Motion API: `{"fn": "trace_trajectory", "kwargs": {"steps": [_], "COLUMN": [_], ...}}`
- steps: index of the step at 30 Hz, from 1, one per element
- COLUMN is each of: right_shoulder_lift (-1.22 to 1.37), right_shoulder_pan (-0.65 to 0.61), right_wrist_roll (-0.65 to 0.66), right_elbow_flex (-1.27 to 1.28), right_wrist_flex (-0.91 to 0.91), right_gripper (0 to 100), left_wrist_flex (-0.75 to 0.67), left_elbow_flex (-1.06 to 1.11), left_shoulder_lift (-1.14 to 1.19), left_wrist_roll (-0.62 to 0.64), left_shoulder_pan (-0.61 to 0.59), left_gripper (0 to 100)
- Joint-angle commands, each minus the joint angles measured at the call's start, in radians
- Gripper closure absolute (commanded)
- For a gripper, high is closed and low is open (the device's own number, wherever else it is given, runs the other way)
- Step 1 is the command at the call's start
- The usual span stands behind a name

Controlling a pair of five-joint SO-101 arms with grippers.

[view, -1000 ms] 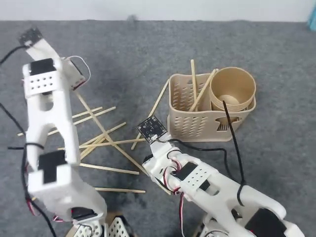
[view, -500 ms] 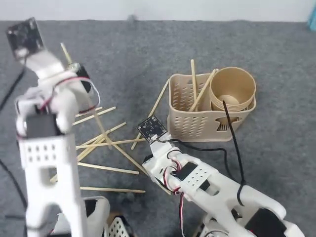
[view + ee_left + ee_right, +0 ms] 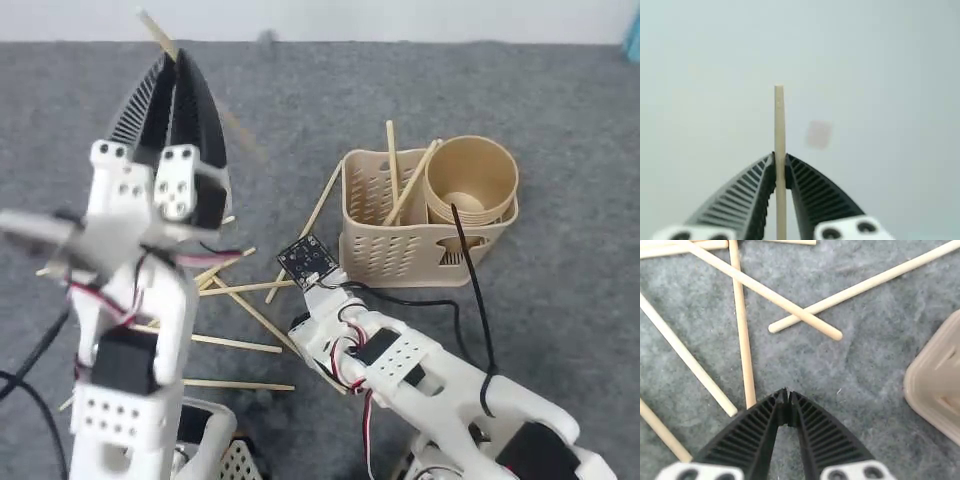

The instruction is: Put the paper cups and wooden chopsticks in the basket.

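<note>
My left gripper is raised high above the carpet, shut on a wooden chopstick that sticks out past its fingertips. In the left wrist view that chopstick stands straight up between the closed fingers of the left gripper against a plain wall. The beige basket at the right holds stacked paper cups and two chopsticks. Several loose chopsticks lie on the carpet left of it. My right gripper is shut and empty, low over the carpet beside loose chopsticks.
The grey carpet covers the whole work area. A basket corner shows near the right gripper. The right arm's body and cables lie in front of the basket. Another chopstick leans against the basket's left side.
The left arm has lifted up from the chopstick pile with one chopstick in its gripper and swung it upward. The right arm has not moved.
</note>
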Motion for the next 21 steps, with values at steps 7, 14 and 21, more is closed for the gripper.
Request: {"fn": "trace_trajectory", "kwargs": {"steps": [7,14,21], "right_shoulder_lift": [-0.004,-0.004,-0.004], "right_shoulder_pan": [0.012,0.013,0.013], "right_wrist_roll": [0.006,0.009,0.012], "right_elbow_flex": [-0.061,-0.061,-0.061], "right_wrist_flex": [0.004,0.004,0.004], "right_gripper": [99.1,99.1,99.1], "left_wrist_flex": [0.071,0.066,0.025], "left_elbow_flex": [-0.259,-0.308,-0.245], "left_shoulder_lift": [0.218,0.451,0.503], "left_wrist_roll": [-0.012,-0.017,-0.015], "left_shoulder_pan": [0.203,0.232,0.270], "left_gripper": [99,99,99]}}
